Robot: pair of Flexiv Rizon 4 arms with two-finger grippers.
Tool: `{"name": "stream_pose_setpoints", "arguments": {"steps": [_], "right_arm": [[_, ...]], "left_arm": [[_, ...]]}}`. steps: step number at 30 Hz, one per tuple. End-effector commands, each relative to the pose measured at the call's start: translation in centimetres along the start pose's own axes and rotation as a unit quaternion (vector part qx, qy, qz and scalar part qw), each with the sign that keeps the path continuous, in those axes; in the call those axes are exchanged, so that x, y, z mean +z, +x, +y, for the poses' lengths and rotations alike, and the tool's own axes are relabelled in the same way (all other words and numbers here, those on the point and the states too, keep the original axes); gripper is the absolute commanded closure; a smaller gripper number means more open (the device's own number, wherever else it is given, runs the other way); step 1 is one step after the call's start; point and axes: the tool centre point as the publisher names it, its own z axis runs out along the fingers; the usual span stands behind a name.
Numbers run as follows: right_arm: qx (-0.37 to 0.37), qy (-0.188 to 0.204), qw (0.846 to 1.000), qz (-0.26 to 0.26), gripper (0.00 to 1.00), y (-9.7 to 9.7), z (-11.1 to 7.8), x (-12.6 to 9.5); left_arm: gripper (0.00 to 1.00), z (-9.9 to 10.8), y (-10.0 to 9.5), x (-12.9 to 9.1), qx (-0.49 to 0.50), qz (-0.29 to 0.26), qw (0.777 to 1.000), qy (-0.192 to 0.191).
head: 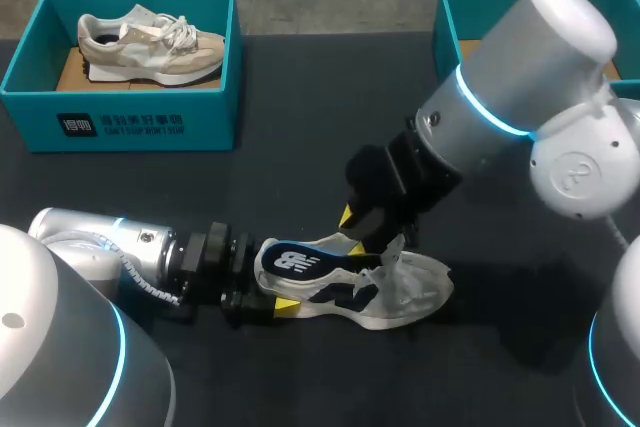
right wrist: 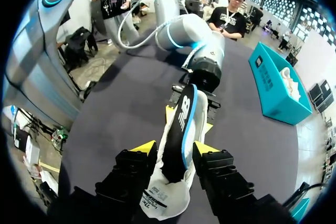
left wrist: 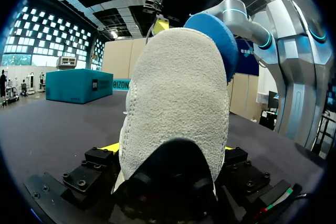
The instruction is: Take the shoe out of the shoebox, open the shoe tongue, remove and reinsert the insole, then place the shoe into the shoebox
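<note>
On the surface (head: 300, 177), between the arms, the shoe (head: 415, 292) is out of the shoebox (head: 120, 122). The left claw (head: 272, 292) is clamped on its heel, and the right claw (head: 365, 227) looks pinched on the insole (head: 298, 265), which sticks halfway out. So I'd guess mid-insole step, with seating it and boxing up still left. Count: two shoes (the other shoe (head: 150, 47) sits boxed), two teal boxes counting the second box (head: 455, 17), one insole.

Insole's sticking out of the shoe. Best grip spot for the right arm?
I'd grip the insole at its exposed middle from above, jaws across its two flat faces: it is thin, tilted up clear of the shoe, and its heel end sits close to the left gripper.
</note>
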Motion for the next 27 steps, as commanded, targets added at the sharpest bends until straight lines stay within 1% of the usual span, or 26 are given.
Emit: {"name": "stream_pose_setpoints", "arguments": {"steps": [1,4,5,7,8,10,15,18,20,22,27], "right_arm": [[0.0,0.001,1.0,-0.002,0.58,0.1,0.0,0.0],[0.0,0.001,1.0,-0.002,0.61,0.1,0.0,0.0],[0.0,0.001,1.0,-0.002,0.64,0.1,0.0,0.0],[0.0,0.001,1.0,-0.002,0.8,0.1,0.0,0.0],[0.0,0.001,1.0,0.003,0.8,-0.1,0.2,0.0],[0.006,-0.014,0.999,0.031,0.78,-0.7,0.6,-0.3],[0.019,-0.025,0.998,0.063,0.72,-1.7,0.9,-0.5],[0.027,-0.032,0.996,0.074,0.74,-2.0,1.0,-0.5],[0.031,-0.035,0.996,0.08,0.72,-2.1,1.1,-0.3],[0.034,-0.033,0.995,0.083,0.67,-2.3,1.2,0.1],[0.044,-0.017,0.995,0.086,0.61,-2.3,1.8,1.5]], "left_arm": [[1.0,0.2,-0.2,0.1,0.0,0.0,1.0,0.0],[1.0,0.2,-0.2,0.1,0.0,0.0,1.0,0.0],[1.0,0.2,-0.2,0.1,0.0,0.0,1.0,0.0],[1.0,0.2,-0.2,0.1,0.0,0.0,1.0,0.0],[1.0,0.2,-0.2,0.1,0.0,0.0,1.0,0.0],[1.0,0.2,-0.2,0.1,0.0,0.0,1.0,0.0],[1.0,0.2,-0.2,0.1,0.0,0.0,1.0,0.0],[1.0,0.2,-0.2,0.1,0.0,0.0,1.0,0.0],[1.0,0.2,-0.2,0.1,0.0,0.0,1.0,0.0],[1.0,0.2,-0.2,0.1,0.0,0.0,1.0,0.0],[1.0,0.2,-0.2,0.1,0.0,0.0,1.0,0.0]]}}
